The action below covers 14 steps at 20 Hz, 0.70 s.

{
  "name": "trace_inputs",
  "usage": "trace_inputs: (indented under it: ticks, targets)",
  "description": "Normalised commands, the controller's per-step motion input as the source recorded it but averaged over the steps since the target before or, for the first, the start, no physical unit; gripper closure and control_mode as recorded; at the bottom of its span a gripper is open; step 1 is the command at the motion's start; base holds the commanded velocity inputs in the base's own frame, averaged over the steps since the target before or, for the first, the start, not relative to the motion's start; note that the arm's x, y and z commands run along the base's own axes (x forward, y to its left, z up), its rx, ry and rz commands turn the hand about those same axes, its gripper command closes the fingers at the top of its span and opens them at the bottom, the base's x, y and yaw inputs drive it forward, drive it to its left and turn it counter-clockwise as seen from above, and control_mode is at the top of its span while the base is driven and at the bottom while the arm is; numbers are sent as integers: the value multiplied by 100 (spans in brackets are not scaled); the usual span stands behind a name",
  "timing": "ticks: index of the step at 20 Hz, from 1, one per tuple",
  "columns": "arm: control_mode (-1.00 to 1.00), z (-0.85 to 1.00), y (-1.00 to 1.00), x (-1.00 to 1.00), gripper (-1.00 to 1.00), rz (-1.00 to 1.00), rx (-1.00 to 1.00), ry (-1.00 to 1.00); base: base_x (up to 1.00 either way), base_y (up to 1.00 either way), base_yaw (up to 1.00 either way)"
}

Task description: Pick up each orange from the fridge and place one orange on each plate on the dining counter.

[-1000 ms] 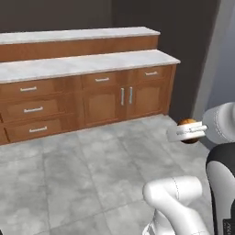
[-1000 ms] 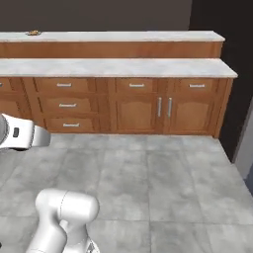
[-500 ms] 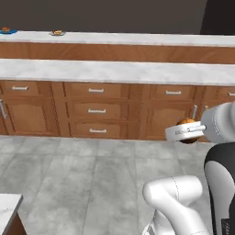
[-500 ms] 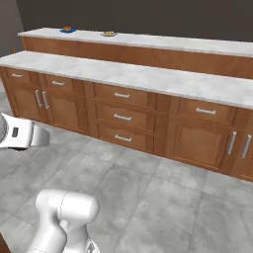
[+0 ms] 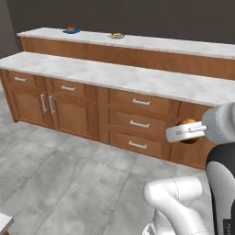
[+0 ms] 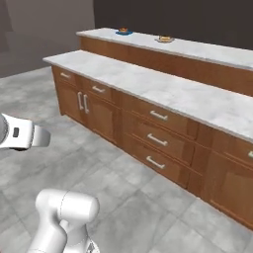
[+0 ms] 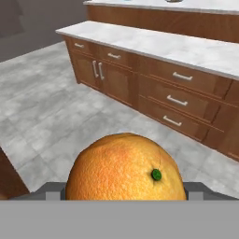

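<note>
My gripper (image 5: 183, 133) is shut on a bright orange (image 5: 187, 130) and holds it out in front of the cabinet drawers. In the hand view the orange (image 7: 123, 168) sits large between the two fingertips (image 7: 50, 190). The dining counter (image 5: 160, 44) runs along the back as a raised marbled ledge. Near its left end lie a blue plate (image 5: 71, 31) with a small reddish item and a pale plate with a yellowish one. The right base view shows the same blue plate (image 6: 123, 32) and pale plate (image 6: 165, 39). The fridge is out of view.
A lower marbled counter (image 5: 114, 75) with wooden cabinets and drawers (image 5: 137, 124) stands in front of the raised ledge. Grey tiled floor (image 5: 59, 174) spreads between me and the cabinets. A dark wall rises behind the counters.
The whole picture has shifted as the base moves: the counter run has slid right and the plates stand closer and larger. The orange stays in the gripper.
</note>
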Motion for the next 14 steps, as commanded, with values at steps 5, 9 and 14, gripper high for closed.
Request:
trace_inputs:
  ticks: [5,9,14]
  targets:
    - [100,0,0,0,100,0,0,0,100,-11,50]
    - [100,0,0,0,100,0,0,0,100,0,48]
    - [100,0,0,0,100,0,0,0,100,0,40]
